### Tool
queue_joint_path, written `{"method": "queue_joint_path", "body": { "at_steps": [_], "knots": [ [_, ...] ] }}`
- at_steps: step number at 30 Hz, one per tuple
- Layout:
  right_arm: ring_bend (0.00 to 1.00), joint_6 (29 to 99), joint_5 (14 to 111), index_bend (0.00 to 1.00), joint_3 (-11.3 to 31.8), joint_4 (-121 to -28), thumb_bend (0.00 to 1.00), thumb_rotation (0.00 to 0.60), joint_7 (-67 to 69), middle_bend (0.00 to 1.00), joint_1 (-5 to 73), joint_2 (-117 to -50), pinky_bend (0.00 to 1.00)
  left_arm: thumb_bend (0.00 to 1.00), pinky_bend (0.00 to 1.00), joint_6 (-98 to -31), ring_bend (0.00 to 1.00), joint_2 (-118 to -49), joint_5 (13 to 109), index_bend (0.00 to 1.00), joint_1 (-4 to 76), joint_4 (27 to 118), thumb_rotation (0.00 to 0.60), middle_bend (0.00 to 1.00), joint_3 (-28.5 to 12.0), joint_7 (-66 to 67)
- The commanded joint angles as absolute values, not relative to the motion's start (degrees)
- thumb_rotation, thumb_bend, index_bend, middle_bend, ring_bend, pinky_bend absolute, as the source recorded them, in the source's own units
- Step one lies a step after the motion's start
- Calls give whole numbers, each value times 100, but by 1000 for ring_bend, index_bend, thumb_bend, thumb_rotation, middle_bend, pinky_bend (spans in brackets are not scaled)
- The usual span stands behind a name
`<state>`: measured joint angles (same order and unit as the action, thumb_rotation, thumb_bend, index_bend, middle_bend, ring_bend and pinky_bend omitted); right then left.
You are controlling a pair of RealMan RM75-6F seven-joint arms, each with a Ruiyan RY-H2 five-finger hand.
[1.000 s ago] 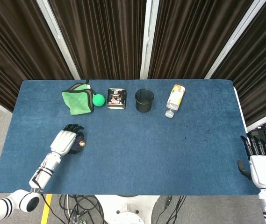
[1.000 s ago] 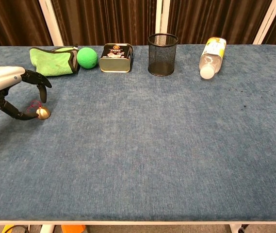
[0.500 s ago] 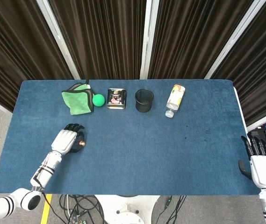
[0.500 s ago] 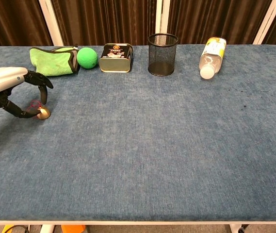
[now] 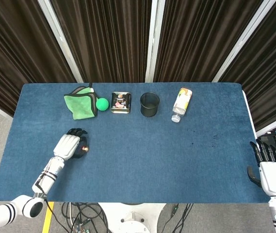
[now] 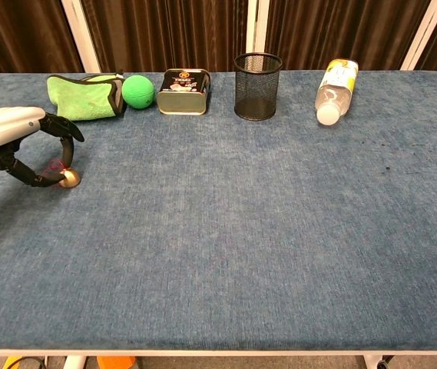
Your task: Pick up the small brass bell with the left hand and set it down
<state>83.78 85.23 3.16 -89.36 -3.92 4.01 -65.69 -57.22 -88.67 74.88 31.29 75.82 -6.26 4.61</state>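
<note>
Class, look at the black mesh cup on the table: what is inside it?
In the head view the black mesh cup shows only its dark bottom, with nothing visible inside. In the chest view the mesh wall hides the lower inside, so very small items cannot be ruled out.

Head view looks steeply down from above; chest view faces forward, lower, nearer; both share the table (image 5: 142, 160)

Both the left hand (image 5: 70, 144) and right hand (image 5: 272, 174) have white shells, black fingers (image 5: 77, 132) and white forearms.
</note>
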Motion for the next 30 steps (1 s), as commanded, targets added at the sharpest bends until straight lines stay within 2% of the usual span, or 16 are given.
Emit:
{"method": "queue_joint_path", "body": {
  "at_steps": [1, 16, 30],
  "knots": [
    [0, 8375, 8528, 0, 314, -8936, 374, 600, -393, 0, 405, -6572, 0, 332, 143, -5723, 105, -8864, 7478, 539, 3136, 7582, 600, 215, -631, 471],
    [0, 8356, 8513, 0, 315, -8924, 374, 600, -371, 0, 411, -6574, 0, 383, 143, -5697, 105, -8912, 7354, 558, 3189, 7543, 600, 223, -657, 573],
    [0, 8378, 8520, 0, 321, -8894, 375, 600, -314, 0, 406, -6570, 0, 443, 143, -5767, 105, -8784, 7229, 614, 3195, 7824, 600, 243, -697, 803]
  ]
}}
